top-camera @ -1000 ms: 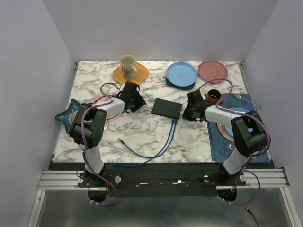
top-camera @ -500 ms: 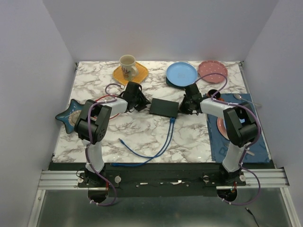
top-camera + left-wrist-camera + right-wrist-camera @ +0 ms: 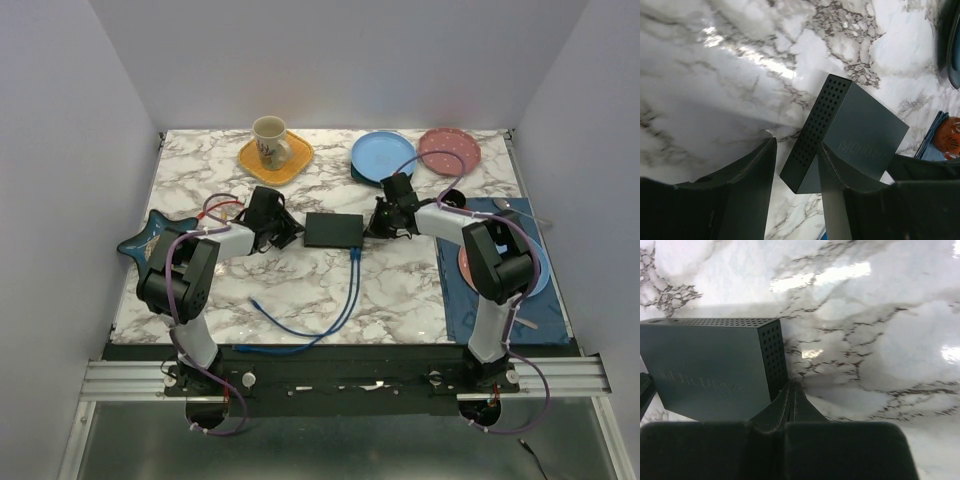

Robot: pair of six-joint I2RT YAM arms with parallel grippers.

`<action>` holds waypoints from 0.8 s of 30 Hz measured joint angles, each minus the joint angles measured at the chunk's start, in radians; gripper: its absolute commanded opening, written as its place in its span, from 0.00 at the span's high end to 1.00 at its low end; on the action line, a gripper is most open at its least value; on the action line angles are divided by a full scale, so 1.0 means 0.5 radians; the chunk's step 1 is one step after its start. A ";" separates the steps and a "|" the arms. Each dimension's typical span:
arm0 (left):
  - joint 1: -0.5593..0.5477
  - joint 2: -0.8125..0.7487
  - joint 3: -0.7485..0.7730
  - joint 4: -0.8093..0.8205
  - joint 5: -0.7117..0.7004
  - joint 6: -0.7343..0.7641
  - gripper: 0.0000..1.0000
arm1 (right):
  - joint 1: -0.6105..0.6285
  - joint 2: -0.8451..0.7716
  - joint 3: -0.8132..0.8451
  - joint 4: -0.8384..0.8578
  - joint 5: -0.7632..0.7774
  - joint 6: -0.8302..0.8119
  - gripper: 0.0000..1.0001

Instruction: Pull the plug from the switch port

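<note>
The flat matte-black rectangular box point(image 3: 333, 230) has slid toward the left of the frame and turned squarer to the frame. The upper end of the blue cable point(image 3: 345, 295) has followed it. The right gripper point(image 3: 376, 222) has swung up and left onto the box's right end. The left gripper point(image 3: 292, 234) has dropped lower in the frame, and its jaws now flank the box's left corner.

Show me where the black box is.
Top view: the black box lies on the table between left gripper and right gripper, blue cable at its near edge.
</note>
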State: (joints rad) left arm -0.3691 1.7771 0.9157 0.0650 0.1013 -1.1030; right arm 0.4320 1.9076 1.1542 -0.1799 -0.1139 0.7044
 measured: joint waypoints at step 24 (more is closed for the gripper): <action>-0.047 -0.350 -0.018 -0.167 -0.015 0.097 0.44 | 0.081 -0.705 -0.677 0.299 -0.198 -0.083 0.46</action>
State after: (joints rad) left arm -0.3927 1.6020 0.9066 -0.0185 0.0937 -1.0546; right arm 0.4725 1.5551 0.8158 -0.0303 -0.2127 0.6628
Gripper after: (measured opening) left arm 0.578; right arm 0.556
